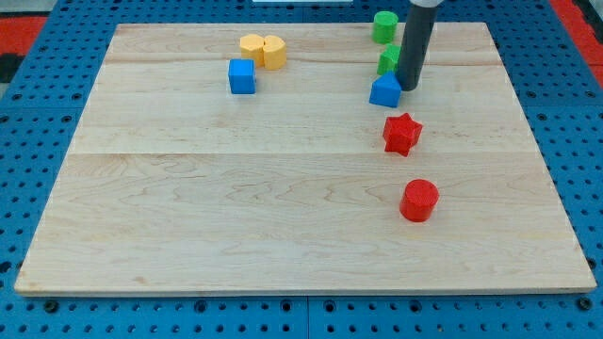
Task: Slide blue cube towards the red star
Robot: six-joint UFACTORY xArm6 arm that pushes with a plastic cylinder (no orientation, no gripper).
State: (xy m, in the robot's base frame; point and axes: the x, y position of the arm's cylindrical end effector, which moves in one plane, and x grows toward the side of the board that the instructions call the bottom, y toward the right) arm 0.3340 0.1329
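Pale wooden board (283, 217) on blue perforated table. Upright dark rod, upper right of frame; my tip (409, 88) holds nothing, touching a blue triangular block (384, 91). Small blue cube (242, 76) upper left; red star block (402, 134) right of centre.

Pale wooden tabletop (236, 217), light tan with faint grain, on a blue perforated base (28, 104) dotted with dark holes.
Blocks — blue cube (242, 76); blue pointed block (384, 91); red star (402, 134); red cylinder (418, 201); two yellow blocks (263, 49), shapes unclear; green cylinder (383, 26); second green block (388, 60), partly hidden.
Straight rod (415, 47) — dark grey.
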